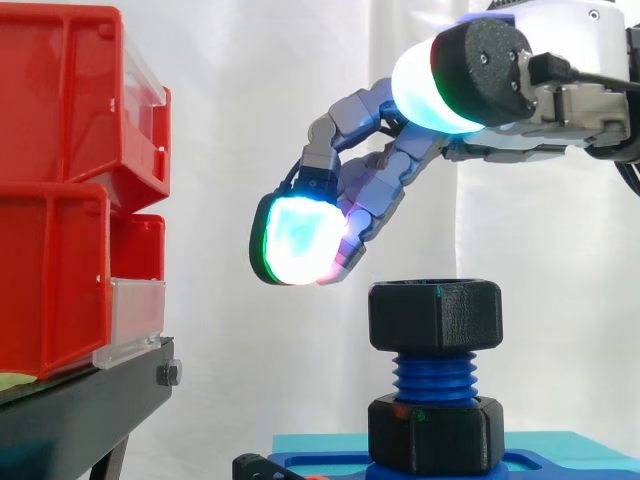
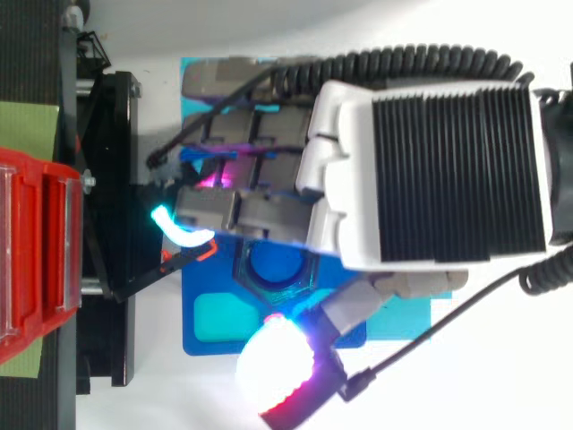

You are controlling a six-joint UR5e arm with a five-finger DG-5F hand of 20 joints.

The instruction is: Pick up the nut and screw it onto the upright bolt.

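Two red bins (image 1: 60, 110) sit stacked at the left of the side view, on a black stand (image 1: 90, 410). A white curtain (image 1: 240, 100) hangs behind. A blue plate (image 2: 204, 333) lies low in the top view.

Nothing readable from my end, no text, numbers, brands or signs. The clear label holder (image 1: 135, 318) on the red bins (image 1: 55, 260), lower left of the side view, looks blank to me. I can't make out any print on the black nut (image 1: 435, 315) at lower centre either. Same for the white shell of the hand (image 2: 430, 170) in the top view.
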